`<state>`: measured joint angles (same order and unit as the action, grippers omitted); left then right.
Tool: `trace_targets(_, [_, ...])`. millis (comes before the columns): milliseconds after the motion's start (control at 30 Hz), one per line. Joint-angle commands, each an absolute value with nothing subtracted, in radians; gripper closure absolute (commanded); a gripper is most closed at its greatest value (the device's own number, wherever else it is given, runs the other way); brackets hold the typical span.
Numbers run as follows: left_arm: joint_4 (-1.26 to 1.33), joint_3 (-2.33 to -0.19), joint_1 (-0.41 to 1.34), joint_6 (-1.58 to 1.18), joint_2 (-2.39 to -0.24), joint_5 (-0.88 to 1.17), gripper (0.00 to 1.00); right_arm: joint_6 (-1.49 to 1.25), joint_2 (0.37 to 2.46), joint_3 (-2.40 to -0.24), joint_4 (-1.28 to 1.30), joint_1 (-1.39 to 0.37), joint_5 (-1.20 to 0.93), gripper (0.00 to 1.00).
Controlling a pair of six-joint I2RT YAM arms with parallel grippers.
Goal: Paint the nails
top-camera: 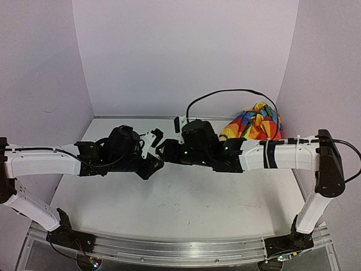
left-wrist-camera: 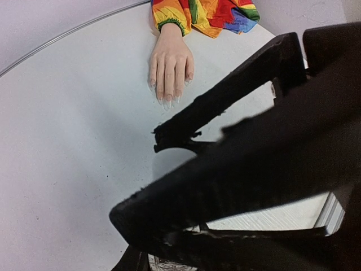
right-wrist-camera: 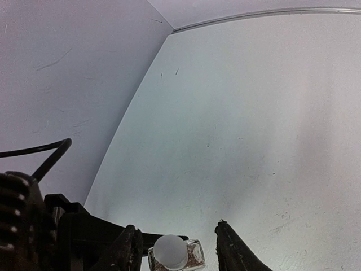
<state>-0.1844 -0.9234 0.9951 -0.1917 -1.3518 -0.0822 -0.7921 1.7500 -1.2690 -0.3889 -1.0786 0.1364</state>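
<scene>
The peach mannequin hand point(left-wrist-camera: 169, 59) lies palm down at the far side of the table, in a rainbow patchwork sleeve point(left-wrist-camera: 206, 11). Its pale nails point(left-wrist-camera: 167, 101) point toward me. In the top view only the sleeve point(top-camera: 255, 125) shows; the right arm hides the hand. My left gripper point(left-wrist-camera: 146, 248) seems shut on a small glittery polish bottle point(right-wrist-camera: 192, 257) with a white cap point(right-wrist-camera: 170, 251); only a sliver of the bottle point(left-wrist-camera: 169, 265) shows between its fingers. My right gripper point(right-wrist-camera: 176, 226) is open, with its fingers on either side of the cap and apart from it. The two grippers meet at the table's middle point(top-camera: 158, 153).
The white table point(top-camera: 186, 203) is ringed by lilac walls point(top-camera: 186, 56) at the back and sides. A black cable point(top-camera: 225, 93) loops above the right wrist. The right arm point(top-camera: 282, 155) lies across the front of the sleeve.
</scene>
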Motion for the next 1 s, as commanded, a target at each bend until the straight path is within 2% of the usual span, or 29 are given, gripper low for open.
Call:
trace_targets(0, [-0.158,-0.966,0.999,-0.189,-1.327,-0.088,1.0,-0.805,1.776,-1.327,-0.445,-1.084,0.097,0.6])
trace_targets(167, [-0.159,-0.959,0.997,-0.191,-1.312,-0.068,1.0,-0.794,1.778,-1.311,-0.475,-1.083,0.059,0.78])
trace_targets(300, [-0.157,-0.945,0.993,-0.182,-1.27,0.039,1.0,-0.747,1.728,-1.244,-0.531,-1.077,0.024,1.0])
trace_targets(333, [-0.154,-0.939,0.989,-0.169,-1.254,0.092,1.0,-0.72,1.708,-1.216,-0.562,-1.072,-0.006,1.0])
trace_targets(433, [-0.141,-0.925,0.964,-0.091,-1.207,0.4,1.0,-0.578,1.643,-1.116,-0.742,-1.037,-0.286,1.0])
trace_targets(533, [-0.121,-0.915,0.951,0.01,-1.163,0.923,1.0,-0.428,1.603,-0.992,-1.066,-1.032,-0.923,1.0])
trace_targets(567, [-0.1,-0.912,0.951,0.03,-1.153,1.064,1.0,-0.465,1.597,-0.956,-1.17,-1.033,-1.039,1.0])
trace_targets(600, [-0.085,-0.914,0.952,0.033,-1.146,1.142,1.0,-0.49,1.59,-0.94,-1.193,-1.033,-1.057,1.0])
trace_targets(667, [-0.077,-0.923,0.952,0.022,-1.14,1.102,1.0,-0.487,1.581,-0.943,-1.177,-1.035,-1.052,1.0])
trace_targets(767, [-0.077,-0.914,0.952,0.016,-1.14,0.92,1.0,-0.471,1.557,-0.938,-1.158,-1.034,-0.986,1.0])
trace_targets(900, [-0.079,-0.916,0.953,-0.023,-1.169,0.655,1.0,-0.436,1.5,-0.94,-1.062,-1.035,-0.765,1.0])
trace_targets(933, [-0.082,-0.915,0.952,-0.026,-1.173,0.583,1.0,-0.427,1.485,-0.944,-1.011,-1.034,-0.674,0.89])
trace_targets(967, [-0.084,-0.907,0.953,-0.027,-1.175,0.511,1.0,-0.424,1.47,-0.953,-0.947,-1.035,-0.558,0.72])
